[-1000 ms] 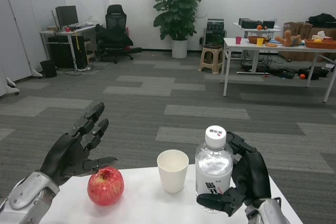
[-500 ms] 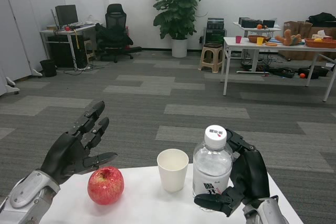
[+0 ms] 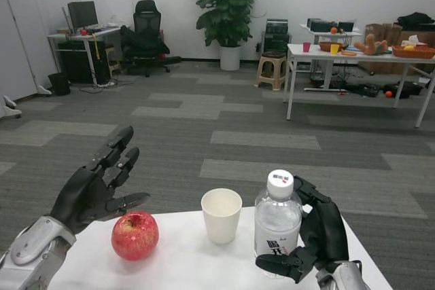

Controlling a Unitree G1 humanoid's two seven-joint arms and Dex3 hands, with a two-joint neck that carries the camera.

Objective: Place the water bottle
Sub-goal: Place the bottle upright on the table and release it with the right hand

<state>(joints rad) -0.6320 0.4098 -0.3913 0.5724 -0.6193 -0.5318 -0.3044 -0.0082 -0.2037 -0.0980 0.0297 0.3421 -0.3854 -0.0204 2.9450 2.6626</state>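
A clear water bottle [image 3: 277, 222] with a white cap stands upright on the white table [image 3: 190, 266] at the right. My right hand [image 3: 319, 236] wraps around its right side and holds it, thumb across the label. To the bottle's left are a white paper cup [image 3: 221, 215] and, further left, a red apple [image 3: 135, 236]. My left hand [image 3: 95, 188] hovers over the table's left edge just behind the apple, fingers spread and holding nothing.
Beyond the table's far edge lies grey carpet. Far back stand a potted plant [image 3: 226, 5], an office chair [image 3: 144, 32] by a desk, a stool [image 3: 273, 73] and a white table [image 3: 353, 56] with assorted things.
The camera has tilted slightly, shifting the whole picture. The bottle stays in my right hand, now standing straighter on the table. The left hand has hardly moved.
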